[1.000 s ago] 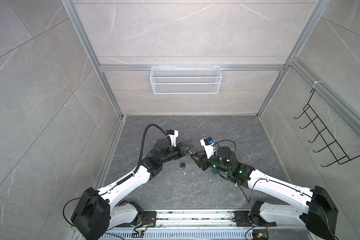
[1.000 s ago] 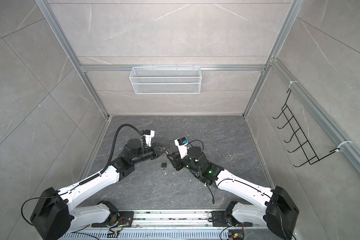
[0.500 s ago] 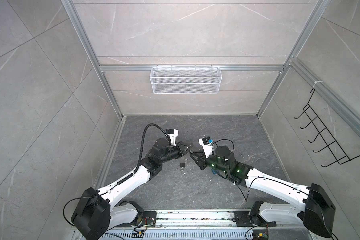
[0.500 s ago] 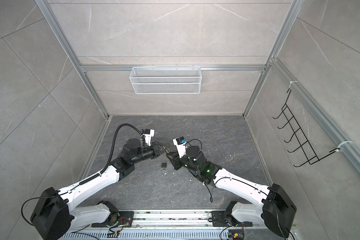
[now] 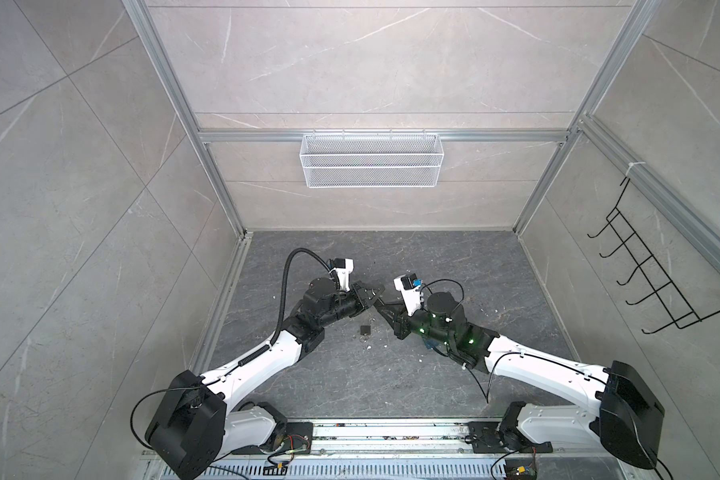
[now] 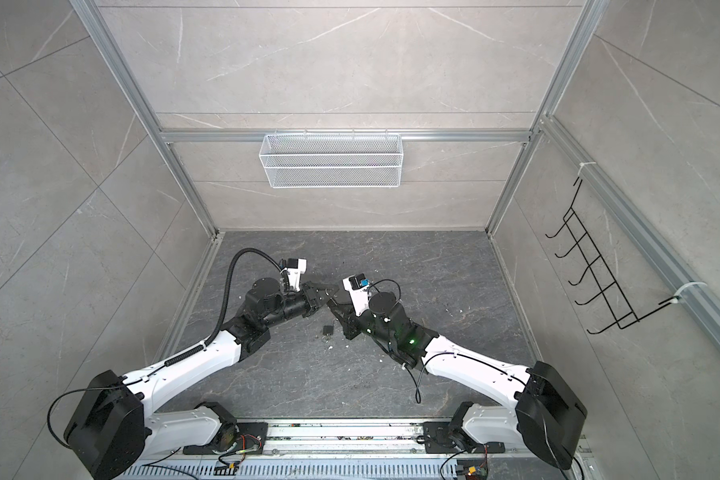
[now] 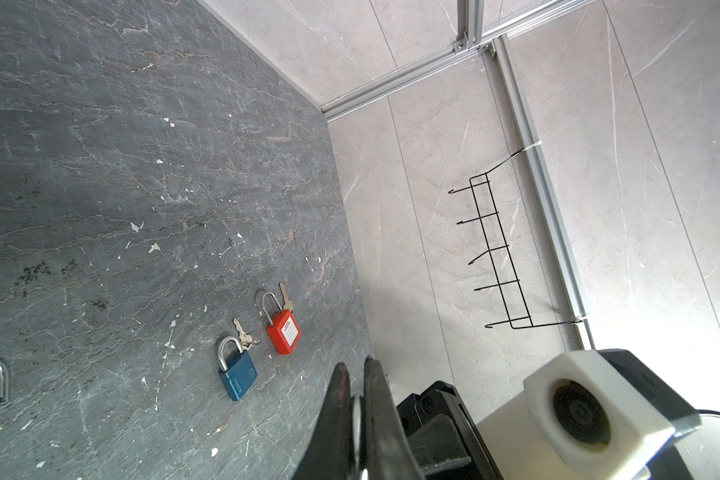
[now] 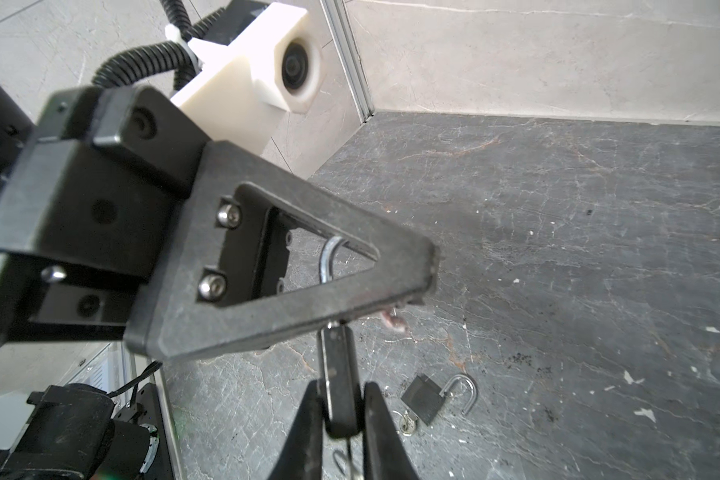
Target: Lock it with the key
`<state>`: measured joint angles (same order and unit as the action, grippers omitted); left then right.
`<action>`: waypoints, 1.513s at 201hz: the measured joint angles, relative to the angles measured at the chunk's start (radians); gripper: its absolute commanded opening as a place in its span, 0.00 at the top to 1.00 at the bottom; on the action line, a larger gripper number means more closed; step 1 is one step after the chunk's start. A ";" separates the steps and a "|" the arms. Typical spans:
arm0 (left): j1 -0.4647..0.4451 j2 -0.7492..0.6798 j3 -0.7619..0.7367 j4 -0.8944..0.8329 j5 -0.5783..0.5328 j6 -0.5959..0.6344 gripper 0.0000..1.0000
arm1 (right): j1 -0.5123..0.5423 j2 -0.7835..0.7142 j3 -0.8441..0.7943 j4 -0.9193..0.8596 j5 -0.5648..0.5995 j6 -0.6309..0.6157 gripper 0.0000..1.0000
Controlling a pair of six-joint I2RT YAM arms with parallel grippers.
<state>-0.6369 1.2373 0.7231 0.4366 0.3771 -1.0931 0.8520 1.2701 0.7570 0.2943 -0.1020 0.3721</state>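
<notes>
My left gripper (image 5: 374,296) (image 7: 356,365) is shut on a thin silver piece, apparently the shackle (image 8: 328,259) of a small black padlock (image 8: 336,370) held above the floor. In the right wrist view that shackle shows through the left finger's triangular opening. My right gripper (image 5: 382,308) (image 8: 341,388) meets it tip to tip, its jaws pressed on both sides of the padlock's black body. A thin key ring (image 8: 341,461) hangs under the body; the key itself I cannot make out. In both top views the held padlock is hidden between the fingers.
Another black padlock (image 5: 365,330) (image 8: 427,399) lies on the floor below the grippers, shackle open, with a key (image 8: 406,424) beside it. A blue padlock (image 7: 238,376) and a red padlock (image 7: 283,336) lie with keys. A wire basket (image 5: 371,160) and hook rack (image 5: 649,274) hang on the walls.
My right gripper has slid left toward the left gripper's tips and its jaws have closed onto the padlock body. The left arm has shifted slightly.
</notes>
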 measured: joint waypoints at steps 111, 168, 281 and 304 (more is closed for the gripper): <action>0.003 0.031 -0.021 0.049 -0.006 -0.034 1.00 | -0.017 0.032 -0.035 0.081 -0.030 0.066 0.80; -0.007 0.037 -0.021 0.068 0.027 -0.037 1.00 | -0.021 0.034 -0.031 0.084 -0.027 0.077 0.73; 0.010 0.038 -0.037 0.094 0.076 -0.069 1.00 | -0.012 0.024 -0.028 0.072 -0.065 0.063 1.00; 0.011 0.039 -0.037 0.099 0.080 -0.065 0.90 | -0.013 0.019 -0.029 0.069 -0.068 0.061 1.00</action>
<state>-0.6254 1.2758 0.6865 0.5358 0.4568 -1.1580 0.8391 1.2888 0.7280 0.3634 -0.1703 0.4335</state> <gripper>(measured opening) 0.059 0.131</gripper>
